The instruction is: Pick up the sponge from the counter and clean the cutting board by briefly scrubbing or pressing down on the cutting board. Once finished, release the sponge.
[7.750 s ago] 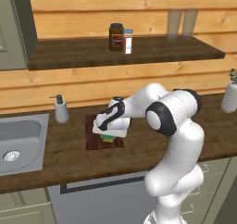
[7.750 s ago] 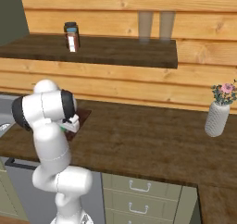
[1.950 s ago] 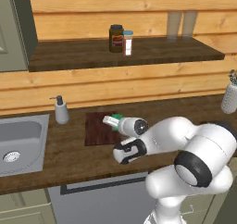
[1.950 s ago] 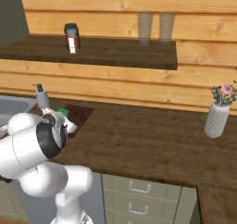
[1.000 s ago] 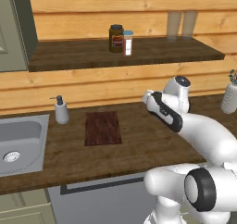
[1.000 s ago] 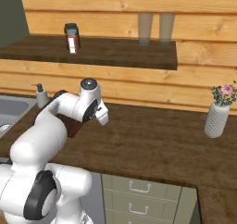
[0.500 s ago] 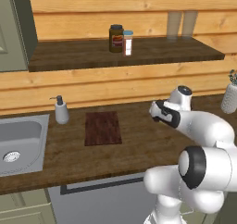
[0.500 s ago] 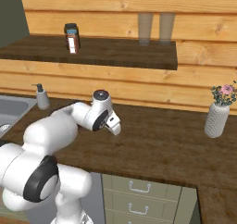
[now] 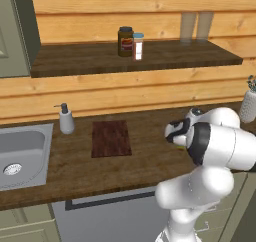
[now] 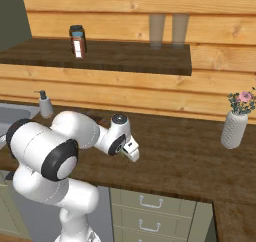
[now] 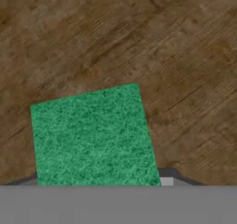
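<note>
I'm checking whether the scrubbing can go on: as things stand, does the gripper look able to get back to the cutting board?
Probably yes. The cutting board lies bare on the counter, nothing on it, with open worktop between it and the gripper.

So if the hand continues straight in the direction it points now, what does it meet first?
Most likely the counter, whose bare wood lies directly ahead of it; how far off is unclear.
</note>
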Controlling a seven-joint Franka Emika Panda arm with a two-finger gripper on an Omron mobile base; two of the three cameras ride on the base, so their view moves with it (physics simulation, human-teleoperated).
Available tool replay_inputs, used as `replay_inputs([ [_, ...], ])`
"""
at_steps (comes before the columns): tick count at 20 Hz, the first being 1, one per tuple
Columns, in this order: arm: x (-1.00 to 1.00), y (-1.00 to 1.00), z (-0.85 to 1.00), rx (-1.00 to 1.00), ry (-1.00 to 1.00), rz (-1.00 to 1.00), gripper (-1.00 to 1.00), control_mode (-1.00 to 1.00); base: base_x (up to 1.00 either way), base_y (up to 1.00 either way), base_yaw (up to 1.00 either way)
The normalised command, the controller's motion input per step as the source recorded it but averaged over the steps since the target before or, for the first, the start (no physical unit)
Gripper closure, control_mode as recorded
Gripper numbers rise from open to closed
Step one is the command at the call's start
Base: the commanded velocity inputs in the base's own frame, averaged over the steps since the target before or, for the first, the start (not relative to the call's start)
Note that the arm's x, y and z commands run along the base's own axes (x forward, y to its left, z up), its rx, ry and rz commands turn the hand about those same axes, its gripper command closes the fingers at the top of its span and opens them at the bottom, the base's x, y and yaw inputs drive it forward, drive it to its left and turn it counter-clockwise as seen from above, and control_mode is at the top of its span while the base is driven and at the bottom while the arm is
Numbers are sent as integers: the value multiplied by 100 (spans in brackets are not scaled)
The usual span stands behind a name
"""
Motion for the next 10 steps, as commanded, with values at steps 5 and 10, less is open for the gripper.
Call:
replay_inputs([
  [5,14,-12,-64,0,15,0,100,-100,0,0,0],
  [10,2,-10,-85,0,7,0,100,-100,0,0,0],
])
